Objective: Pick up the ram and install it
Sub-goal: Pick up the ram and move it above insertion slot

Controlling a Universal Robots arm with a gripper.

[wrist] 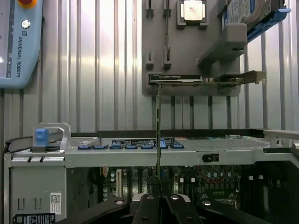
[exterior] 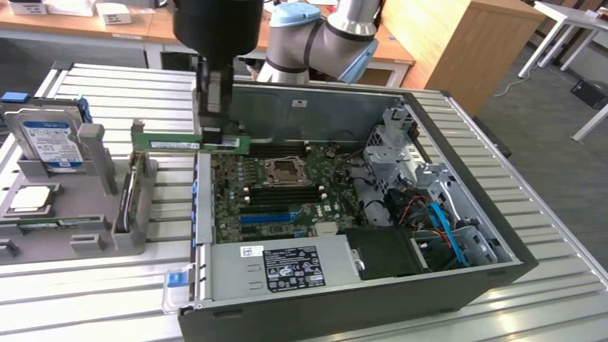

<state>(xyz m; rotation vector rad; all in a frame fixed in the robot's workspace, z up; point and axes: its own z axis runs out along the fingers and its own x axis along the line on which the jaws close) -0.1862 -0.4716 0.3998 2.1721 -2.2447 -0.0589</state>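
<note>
The ram (exterior: 176, 144) is a long thin green stick, held level in the air over the open computer case's wall on the exterior view's left. My gripper (exterior: 211, 140) is shut on it near one end, its black fingers coming straight down from above. In the wrist view the ram (wrist: 159, 135) appears edge-on as a thin dark line running away from my gripper (wrist: 159, 201), across the case's rim. The motherboard (exterior: 275, 192) with its black memory slots (exterior: 285, 187) lies below, toward the exterior view's right of the stick.
A grey fixture (exterior: 85, 214) on the exterior view's left holds a blue-labelled hard drive (exterior: 48, 142), a processor (exterior: 33, 201) and an upright card (exterior: 128, 196). The case (exterior: 475, 214) has a power supply (exterior: 285, 267) at the front. A teach pendant (wrist: 18, 42) lies on the ribbed table.
</note>
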